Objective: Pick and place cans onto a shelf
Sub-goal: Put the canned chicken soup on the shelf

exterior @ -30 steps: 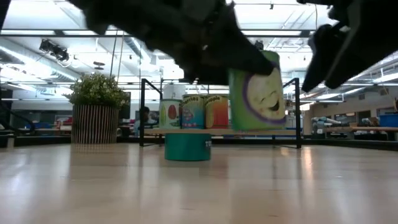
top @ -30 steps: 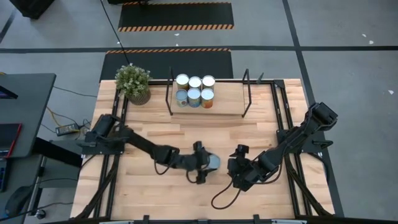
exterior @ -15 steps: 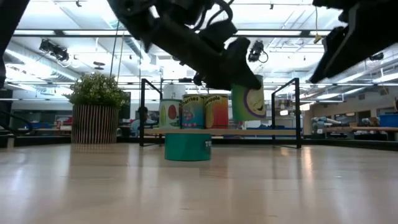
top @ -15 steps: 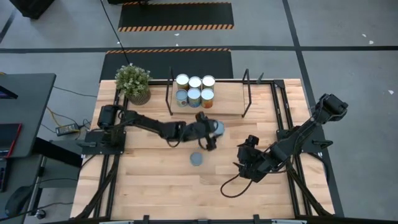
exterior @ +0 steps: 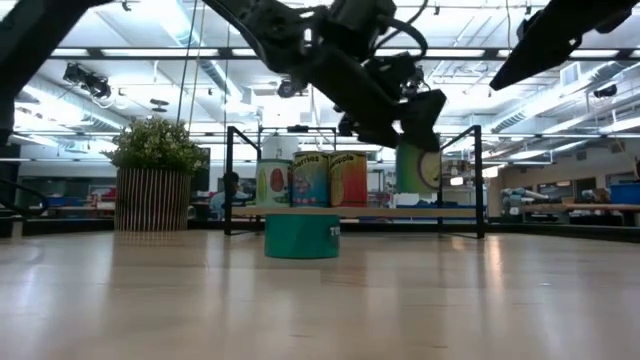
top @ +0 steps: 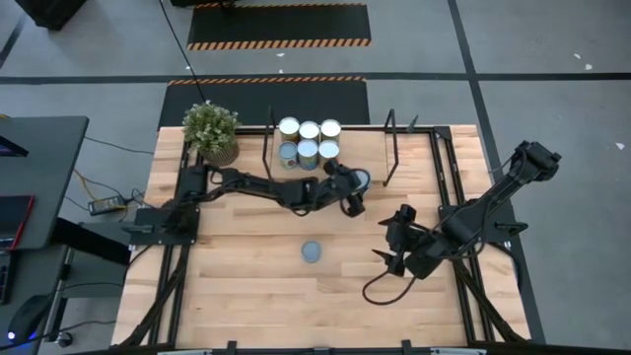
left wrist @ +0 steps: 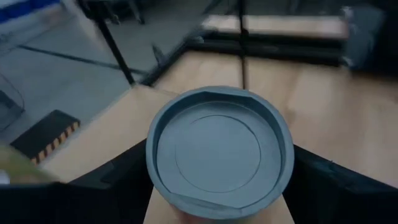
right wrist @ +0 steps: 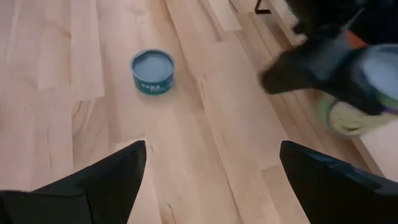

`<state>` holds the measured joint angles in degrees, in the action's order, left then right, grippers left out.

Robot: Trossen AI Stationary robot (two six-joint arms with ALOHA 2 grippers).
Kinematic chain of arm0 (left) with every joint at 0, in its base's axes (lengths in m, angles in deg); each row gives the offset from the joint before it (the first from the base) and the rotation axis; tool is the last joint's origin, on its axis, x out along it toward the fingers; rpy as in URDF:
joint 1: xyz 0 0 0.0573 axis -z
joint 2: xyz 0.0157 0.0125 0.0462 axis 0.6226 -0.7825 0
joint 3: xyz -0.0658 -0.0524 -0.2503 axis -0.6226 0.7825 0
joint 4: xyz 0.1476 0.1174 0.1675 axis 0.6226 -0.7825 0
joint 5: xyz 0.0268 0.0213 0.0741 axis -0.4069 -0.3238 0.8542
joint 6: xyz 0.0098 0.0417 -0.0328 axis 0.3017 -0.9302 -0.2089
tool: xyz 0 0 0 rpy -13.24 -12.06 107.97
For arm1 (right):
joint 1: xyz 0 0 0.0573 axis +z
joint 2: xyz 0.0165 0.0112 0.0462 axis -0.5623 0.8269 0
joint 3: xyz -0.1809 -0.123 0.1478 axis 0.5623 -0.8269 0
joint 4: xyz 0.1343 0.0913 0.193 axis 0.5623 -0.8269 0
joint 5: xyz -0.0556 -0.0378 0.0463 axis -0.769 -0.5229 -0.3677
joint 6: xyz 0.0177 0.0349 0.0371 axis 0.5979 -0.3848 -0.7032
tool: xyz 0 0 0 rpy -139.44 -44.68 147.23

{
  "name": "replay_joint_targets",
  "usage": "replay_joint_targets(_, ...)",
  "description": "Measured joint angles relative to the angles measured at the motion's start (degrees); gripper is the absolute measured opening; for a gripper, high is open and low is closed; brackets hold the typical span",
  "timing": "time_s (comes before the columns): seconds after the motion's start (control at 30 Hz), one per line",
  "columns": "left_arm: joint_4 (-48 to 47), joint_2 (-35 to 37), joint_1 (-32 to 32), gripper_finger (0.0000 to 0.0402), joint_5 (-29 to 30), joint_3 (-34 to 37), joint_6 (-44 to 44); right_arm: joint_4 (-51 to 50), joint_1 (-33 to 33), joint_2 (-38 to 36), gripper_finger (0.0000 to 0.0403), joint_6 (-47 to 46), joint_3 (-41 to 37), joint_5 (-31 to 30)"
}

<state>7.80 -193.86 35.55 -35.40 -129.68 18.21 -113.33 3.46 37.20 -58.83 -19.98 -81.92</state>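
1. The left pincer [top: 350,193] is clamped tight around a green-labelled cylindrical tin with a grey round top [left wrist: 219,154], carrying it in the air just off the front edge of the light wood plank shelf with thin black upright rods [top: 367,174], at about one o'clock from the worktop's centre.
2. In the low view this held tin [exterior: 418,167] hangs level with the shelf board, beside the tins already standing there, and does not yet rest on it.
3. On the shelf, toward eleven o'clock from the pincer, stand six silver-topped tins [top: 309,142] in two rows of three, touching one another. I judge these as already placed.
4. At about seven o'clock from the pincer, one squat teal tin with a grey lid [top: 312,252] lies alone on the pale wooden worktop [top: 246,286], well apart from the shelf. It is not yet picked.
5. The right pincer [top: 396,248] hangs with its jaws spread wide and nothing between them, at about four o'clock from the worktop's centre, near the teal tin.
6. My reading: most tins are shelved, one is about to be set down, and one remains.
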Motion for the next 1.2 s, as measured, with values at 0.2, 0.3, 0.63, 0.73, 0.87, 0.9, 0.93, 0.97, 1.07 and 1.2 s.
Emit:
replay_joint_targets(0.2,0.7,-1.7,-2.4,0.0292,0.3,-4.2,1.8,-0.4,0.8,-1.7,0.0377,0.4,0.0,-0.9)
replay_joint_targets(0.3,1.2,-3.0,-3.5,0.0292,0.8,-5.1,3.5,-0.2,0.9,-2.1,0.0377,1.4,0.0,-1.9)
replay_joint_targets(0.63,0.3,-4.7,-4.8,0.0311,1.9,-5.2,5.6,1.0,1.0,-2.0,0.0377,1.8,0.0,-2.4)
replay_joint_targets(0.73,1.0,-4.7,-4.8,0.0315,1.2,-5.2,6.0,1.2,1.0,-2.0,0.0377,1.8,0.0,-2.4)
replay_joint_targets(0.87,1.1,-4.7,-4.7,0.0316,0.6,-5.2,6.4,1.3,1.0,-2.0,0.0377,1.8,0.0,-2.4)
replay_joint_targets(0.9,1.2,-4.7,-4.6,0.0317,0.6,-5.2,6.2,1.4,1.0,-2.0,0.0377,1.8,0.0,-2.4)
replay_joint_targets(0.93,1.4,-4.7,-4.5,0.0317,0.5,-5.1,5.8,1.4,1.0,-2.0,0.0377,1.9,0.0,-2.4)
replay_joint_targets(0.97,1.5,-4.7,-4.4,0.0317,0.4,-5.1,5.6,1.4,1.0,-2.0,0.0378,1.9,0.0,-2.4)
replay_joint_targets(1.07,1.6,-4.7,-4.2,0.0317,0.3,-5.1,5.6,1.5,1.0,-2.0,0.0377,1.8,0.0,-2.4)
replay_joint_targets(1.2,2.2,-4.7,-4.1,0.0318,0.9,-5.1,5.6,1.9,1.0,-2.0,0.0378,1.8,0.0,-2.4)
